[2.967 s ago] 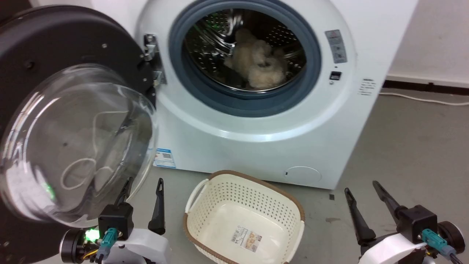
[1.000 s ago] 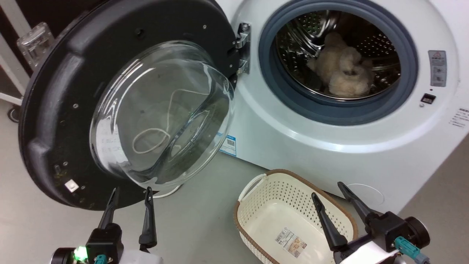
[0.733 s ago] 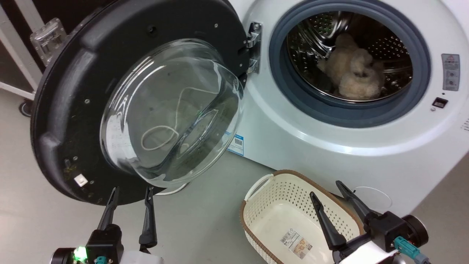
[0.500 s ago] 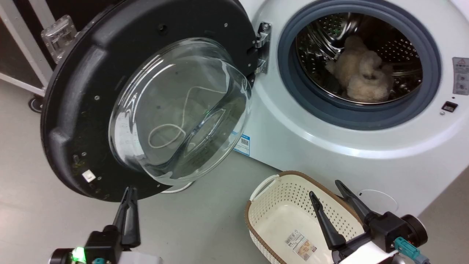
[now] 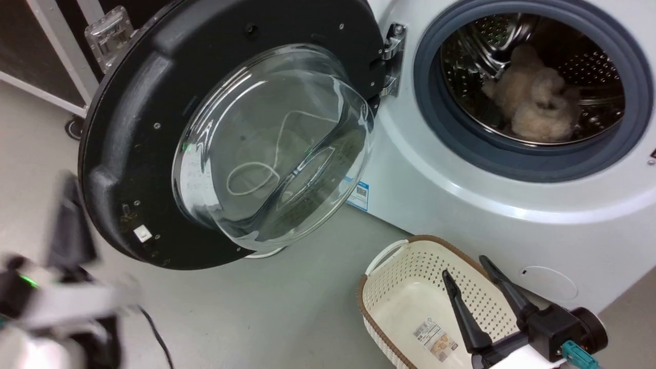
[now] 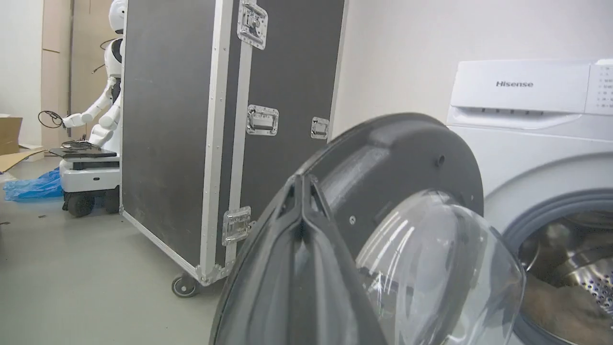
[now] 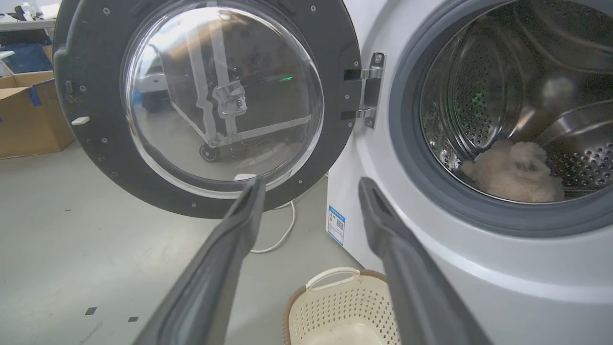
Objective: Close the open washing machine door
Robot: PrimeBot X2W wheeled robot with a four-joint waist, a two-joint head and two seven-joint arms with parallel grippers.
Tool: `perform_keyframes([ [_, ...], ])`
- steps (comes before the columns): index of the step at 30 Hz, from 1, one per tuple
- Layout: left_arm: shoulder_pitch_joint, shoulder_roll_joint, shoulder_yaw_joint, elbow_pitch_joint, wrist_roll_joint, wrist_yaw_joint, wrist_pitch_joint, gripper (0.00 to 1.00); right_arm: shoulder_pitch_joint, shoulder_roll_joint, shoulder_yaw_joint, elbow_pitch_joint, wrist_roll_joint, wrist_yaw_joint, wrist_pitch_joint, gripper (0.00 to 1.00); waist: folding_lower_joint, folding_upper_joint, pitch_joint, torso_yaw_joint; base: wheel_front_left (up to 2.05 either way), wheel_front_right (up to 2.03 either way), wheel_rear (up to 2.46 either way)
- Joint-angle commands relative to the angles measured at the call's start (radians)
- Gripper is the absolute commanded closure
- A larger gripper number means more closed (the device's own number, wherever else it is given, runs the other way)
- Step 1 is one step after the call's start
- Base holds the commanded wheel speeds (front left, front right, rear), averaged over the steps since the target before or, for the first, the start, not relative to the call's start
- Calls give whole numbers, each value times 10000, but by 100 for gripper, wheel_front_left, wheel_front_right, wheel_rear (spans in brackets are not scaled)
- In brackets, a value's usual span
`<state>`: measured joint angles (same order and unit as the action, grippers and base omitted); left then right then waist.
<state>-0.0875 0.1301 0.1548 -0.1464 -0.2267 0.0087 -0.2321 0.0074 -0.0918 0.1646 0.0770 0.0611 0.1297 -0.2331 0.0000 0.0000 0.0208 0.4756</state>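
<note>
**Washer door wide open; 1 gripper clenched, 1 spread**

1 washing machine (image 5: 461, 215), a white Hisense front-loader. Its 1 washing machine door (image 5: 128, 154), black w/ a bulging glass bowl, hangs swung out to the left of the washer's opening on 1 metal hinge (image 5: 392, 56), well clear of the grey rubber ring (image 5: 425, 118). Inside the washer's drum lies 1 beige fluffy heap (image 5: 533, 107). Low on the washer's front: 1 blue sticker (image 5: 359, 190) at left, 1 round hatch (image 5: 548, 282) at right.

2 grippers.
- **Left gripper** (image 6: 301, 191): fingers pressed together w/ nothing between them, out left of the washer by the door's free edge. Contact w/ the door can't be told. It is blurred in head view.
- **Right gripper** (image 5: 465, 266): fingers spread and empty, in front of the washer, above 1 cream laundry basket (image 5: 389, 253) on the floor just before the washer.

Further left of the washer, behind the door: 1 black flight case (image 6: 167, 120) w/ 4 metal latches, 1 white robot (image 6: 96, 115), 1 cardboard box (image 7: 28, 115).
</note>
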Motion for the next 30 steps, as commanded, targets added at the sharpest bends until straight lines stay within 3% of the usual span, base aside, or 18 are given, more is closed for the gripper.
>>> perform_keyframes([
  [1,-481,226,272,40,-396,-141,51,100,104,-4,14,-69,-52,9,-116,0,0,0,115,-2,0,0,0],
  [8,-3011,1494,2268,1426,-3488,-523,1627,100,-108,-145,124,-187,17,10,-262,0,0,0,647,-281,0,0,0],
  [13,-4308,2207,3086,3114,-5160,-490,3038,100,-297,-280,222,-173,70,10,-287,0,0,0,895,-543,0,0,0],
  [23,-5522,2071,3925,5621,-8370,386,6788,100,-370,-393,263,-121,105,10,-287,0,0,0,1048,-743,0,0,0],
  [30,-4903,1776,3882,5297,-9611,135,8836,100,-262,-331,231,-29,119,10,-287,0,0,0,897,-747,0,0,0],
])
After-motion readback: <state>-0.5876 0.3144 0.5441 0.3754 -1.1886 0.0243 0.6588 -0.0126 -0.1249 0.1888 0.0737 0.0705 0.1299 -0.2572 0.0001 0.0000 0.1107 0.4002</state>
